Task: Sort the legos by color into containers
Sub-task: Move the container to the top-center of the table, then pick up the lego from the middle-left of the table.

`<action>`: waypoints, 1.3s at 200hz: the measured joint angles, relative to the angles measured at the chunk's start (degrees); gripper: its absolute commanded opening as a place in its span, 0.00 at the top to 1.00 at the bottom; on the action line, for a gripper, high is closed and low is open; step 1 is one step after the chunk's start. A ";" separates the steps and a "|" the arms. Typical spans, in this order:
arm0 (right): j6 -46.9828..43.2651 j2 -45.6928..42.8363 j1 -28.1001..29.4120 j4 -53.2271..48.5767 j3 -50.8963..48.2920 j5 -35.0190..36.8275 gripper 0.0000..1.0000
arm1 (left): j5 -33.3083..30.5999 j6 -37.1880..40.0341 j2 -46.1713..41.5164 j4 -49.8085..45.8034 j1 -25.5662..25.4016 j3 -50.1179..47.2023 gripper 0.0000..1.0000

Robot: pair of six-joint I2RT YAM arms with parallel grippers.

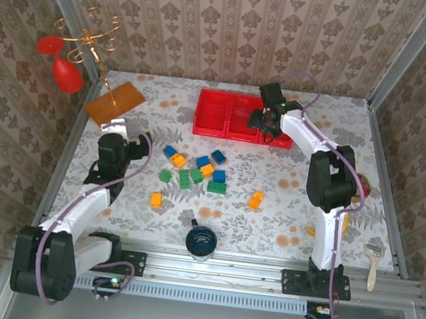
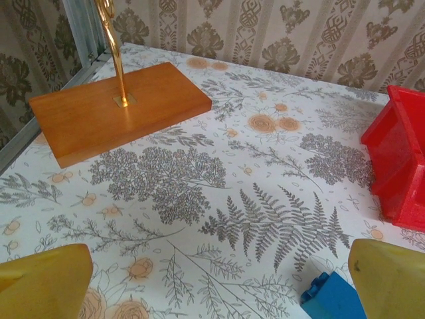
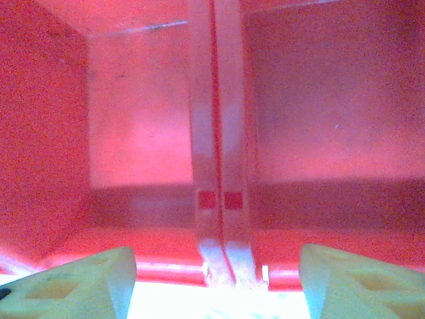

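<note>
Patterned wallpaper [image 1: 237,22] walls in a flower-printed surface [image 1: 285,207], where at far left an orange board [image 1: 115,102] lies near the metal corner post [image 1: 69,17] and the left end effector [image 2: 216,286] hangs high, spread wide and empty. In the middle, blue, orange and green bricks [image 1: 196,175] lie scattered on the surface, outside the red tray [image 1: 212,113] at the back. The right end effector [image 3: 216,282] hovers over the tray's right part, parted, holding nothing.
</note>
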 measured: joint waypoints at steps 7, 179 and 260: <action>-0.02 -1.44 0.20 0.04 -0.85 0.28 0.30 | -0.11 -0.37 -0.39 -0.72 0.00 0.00 0.00; 3.08 -21.97 8.07 2.08 -27.54 8.63 0.00 | -0.13 -10.16 15.37 -15.45 -7.87 10.91 0.00; 4.04 -21.97 8.48 2.25 -27.54 8.57 0.00 | -1.05 -16.92 29.51 -16.57 -11.02 19.45 0.10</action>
